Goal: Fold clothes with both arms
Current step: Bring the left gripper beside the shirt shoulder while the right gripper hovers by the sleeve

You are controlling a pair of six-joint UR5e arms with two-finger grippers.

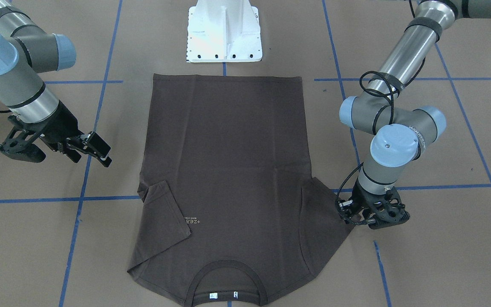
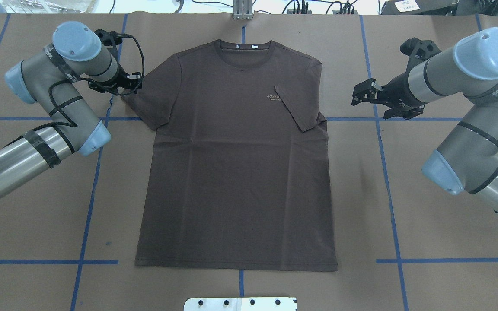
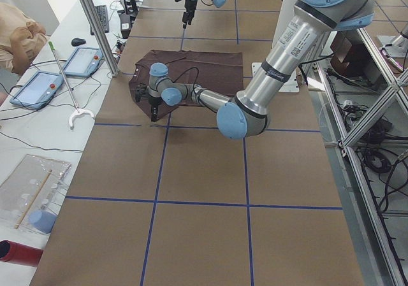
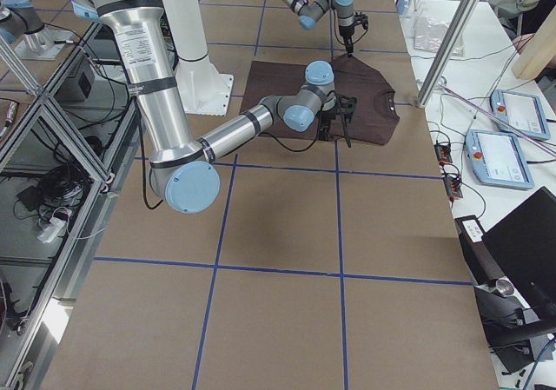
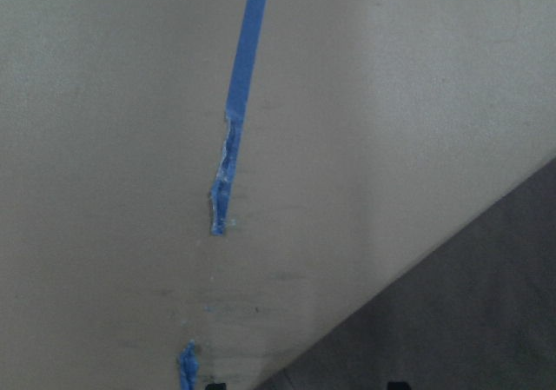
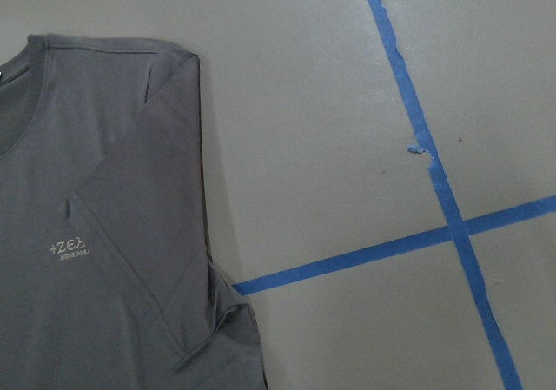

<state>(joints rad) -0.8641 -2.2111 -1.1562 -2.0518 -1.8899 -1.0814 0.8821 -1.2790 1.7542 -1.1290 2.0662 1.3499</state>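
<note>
The dark brown T-shirt [image 2: 236,181] lies flat in the middle of the table, front up, collar [image 2: 244,51] away from the robot's base. Its sleeve [image 2: 298,108] on the robot's right is folded in over the chest, beside the pale lettering [image 1: 192,221]. The other sleeve [image 2: 147,101] is spread out. My left gripper [image 2: 133,84] points down at that sleeve's outer edge. In the left wrist view its two fingertips [image 5: 213,383] stand apart, open, with the cloth's edge [image 5: 469,303] between them. My right gripper [image 2: 358,94] hovers open and holds nothing, to the right of the folded sleeve.
The white pedestal base [image 1: 224,38] stands just behind the shirt's hem. Blue tape lines [image 2: 387,181] cross the brown table cover. Past the collar end stand a metal post [image 3: 95,25] and a side bench with tablets [image 3: 38,88], where a person [image 3: 19,31] sits.
</note>
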